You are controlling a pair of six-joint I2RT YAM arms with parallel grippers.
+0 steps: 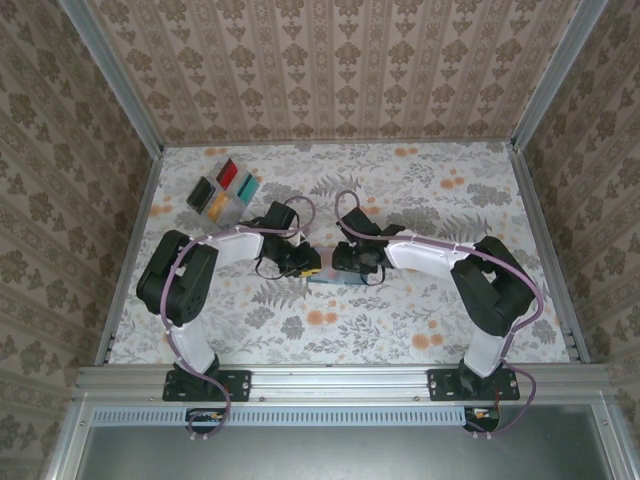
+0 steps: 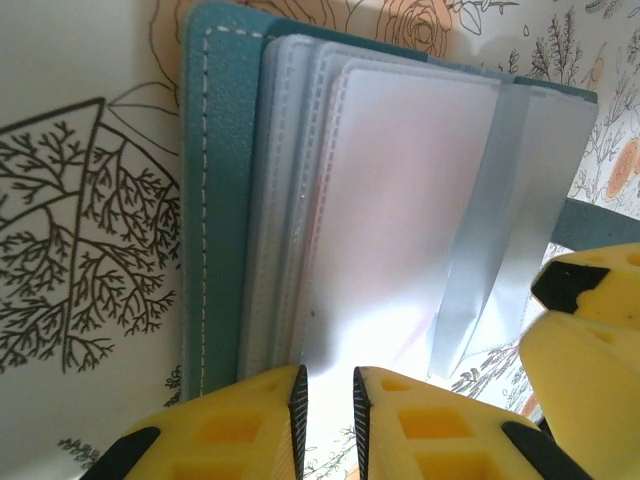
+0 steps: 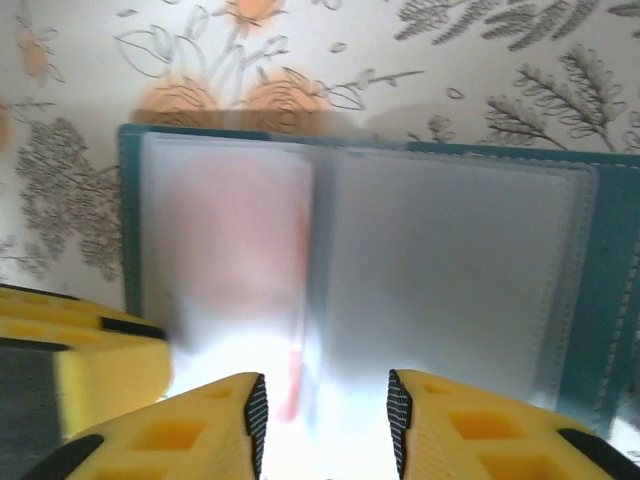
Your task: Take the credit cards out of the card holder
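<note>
Near the middle of the table, the left gripper [image 1: 301,262] and right gripper [image 1: 351,262] meet over the small teal-blue bi-fold card holder [image 1: 334,281], which lies open on the floral-printed tabletop [image 1: 440,210]. In the left wrist view, the left jaws are slightly parted, with no page pinched between them. In the right wrist view, the right jaws stand spread either side of the pages' near edge, with a thin red card edge [image 3: 293,385] showing between them. Farther off, at the far left, loose thin rectangular credit cards [image 1: 225,190] in black, red, teal, yellow-orange and pale grey lie together, well apart from the holder.
</note>
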